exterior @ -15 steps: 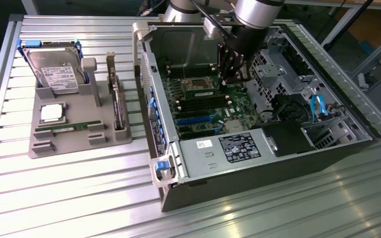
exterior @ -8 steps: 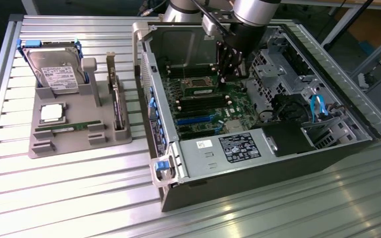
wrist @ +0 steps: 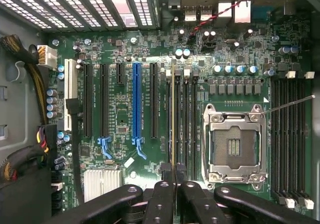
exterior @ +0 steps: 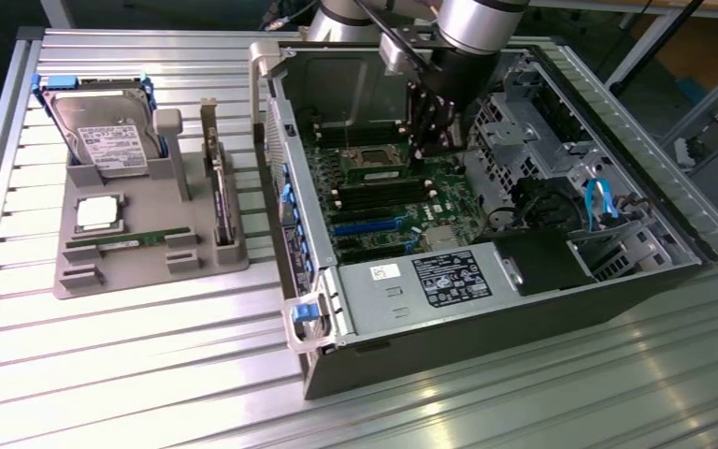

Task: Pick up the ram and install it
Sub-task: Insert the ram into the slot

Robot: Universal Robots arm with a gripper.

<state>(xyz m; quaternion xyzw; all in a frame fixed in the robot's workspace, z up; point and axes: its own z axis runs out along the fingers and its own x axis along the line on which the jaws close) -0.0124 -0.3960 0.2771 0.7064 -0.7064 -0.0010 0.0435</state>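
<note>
The ram [wrist: 173, 114] shows edge-on in the wrist view as a thin strip running away from my fingers. It hangs over the black memory slots [wrist: 184, 119] just beside the CPU socket [wrist: 233, 144]. My gripper [wrist: 173, 186] is shut on the ram's near end, one black finger on each side. In the exterior view, my gripper [exterior: 440, 140] reaches down inside the open computer case [exterior: 484, 281], just above the green motherboard [exterior: 384, 201]. Whether the stick touches a slot cannot be told.
A grey holder [exterior: 147, 271] at the exterior view's left carries a silver hard drive [exterior: 104, 131], a processor [exterior: 97, 213], another green stick [exterior: 122, 241] and an upright expansion card [exterior: 218, 187]. More memory slots [wrist: 292, 139] lie beyond the socket. Cables [wrist: 30, 78] and case walls crowd the board.
</note>
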